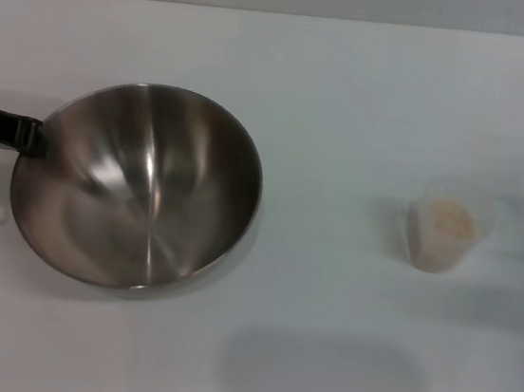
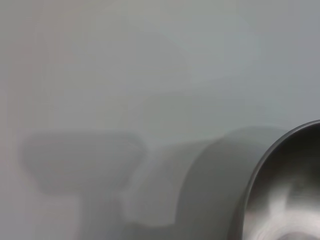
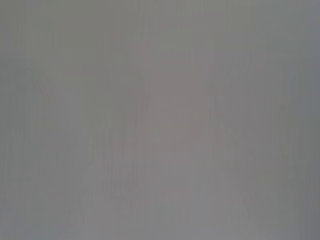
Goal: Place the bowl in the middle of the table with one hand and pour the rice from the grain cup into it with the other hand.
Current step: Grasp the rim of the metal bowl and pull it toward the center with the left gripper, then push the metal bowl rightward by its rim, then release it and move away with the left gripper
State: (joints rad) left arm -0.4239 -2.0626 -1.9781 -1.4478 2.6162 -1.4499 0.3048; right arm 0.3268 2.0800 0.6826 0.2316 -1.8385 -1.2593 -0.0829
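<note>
The steel bowl point(image 1: 139, 186) is on the left part of the white table point(image 1: 351, 92) and looks tilted. My left gripper point(image 1: 30, 136) reaches in from the left edge and its black fingers clamp the bowl's left rim. Part of the bowl's rim also shows in the left wrist view point(image 2: 272, 170). The clear grain cup point(image 1: 446, 234) stands upright at the right, with pale rice point(image 1: 450, 221) inside. My right gripper is out of view, and the right wrist view shows only bare table.
A soft shadow point(image 1: 322, 371) lies on the table near the front, between bowl and cup. The table's far edge point(image 1: 284, 15) runs along the top of the head view.
</note>
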